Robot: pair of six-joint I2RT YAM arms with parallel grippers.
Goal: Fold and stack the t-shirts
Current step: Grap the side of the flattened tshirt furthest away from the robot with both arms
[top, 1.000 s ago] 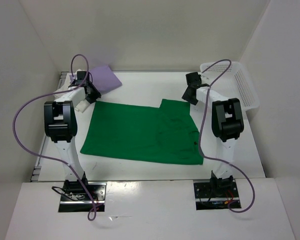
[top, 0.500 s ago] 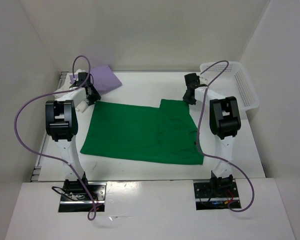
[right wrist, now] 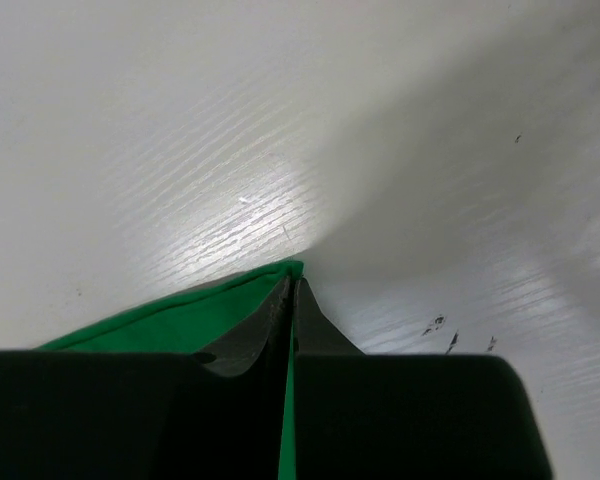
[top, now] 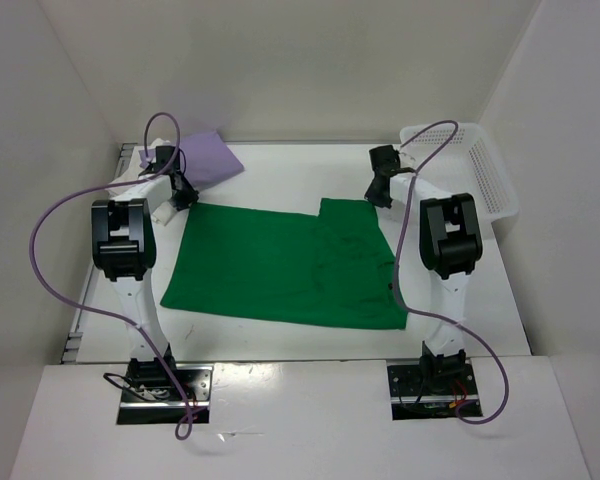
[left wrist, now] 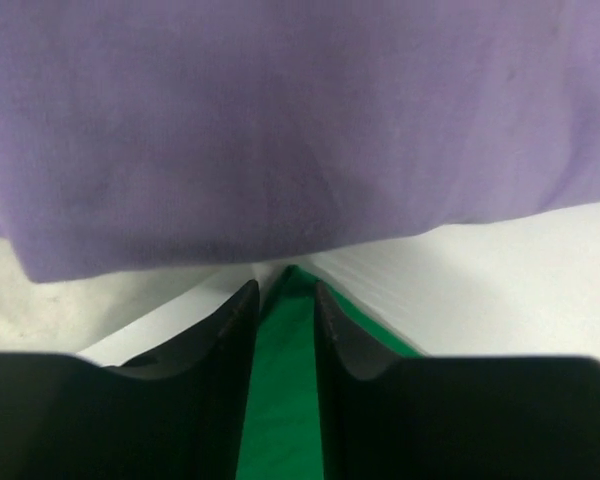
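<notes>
Now green t-shirt (top: 280,265) corners between jaws

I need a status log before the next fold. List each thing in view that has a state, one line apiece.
green t-shirt: spread flat on the table, right part looks doubled over.
purple t-shirt: folded, lying at the far left corner.
basket: upright at the far right edge.
left claw: open, astride the green t-shirt's far left corner.
right claw: shut on the green t-shirt's far right corner.
</notes>
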